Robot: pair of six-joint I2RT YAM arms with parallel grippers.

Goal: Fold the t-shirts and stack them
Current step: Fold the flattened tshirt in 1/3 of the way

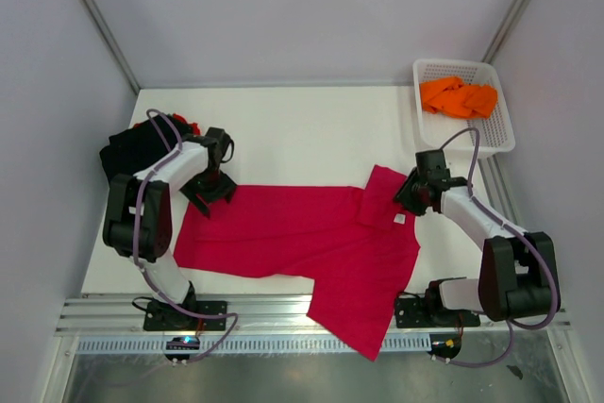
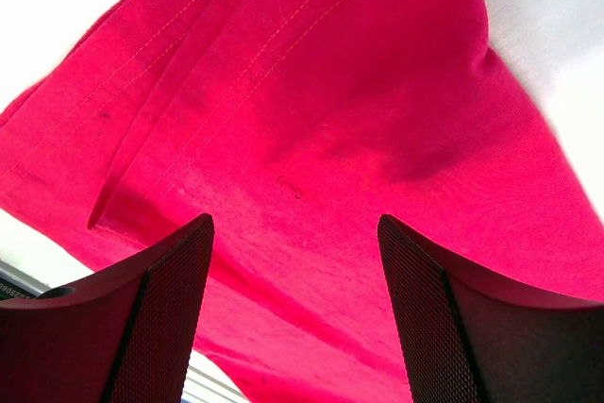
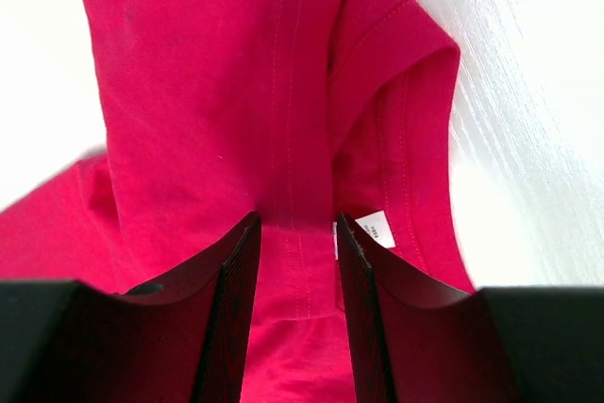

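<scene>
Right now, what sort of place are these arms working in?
Probably a lab test cell, not a home: plain grey panels enclose a white table, and the left arm and right arm are bolted to a metal rail at its near edge.

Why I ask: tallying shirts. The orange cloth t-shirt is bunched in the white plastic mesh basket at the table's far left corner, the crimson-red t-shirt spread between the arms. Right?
No: the top external view shows the white plastic mesh basket at the far right corner, not the left. The orange cloth t-shirt is bunched in it; the crimson-red t-shirt lies spread between the arms.
</scene>
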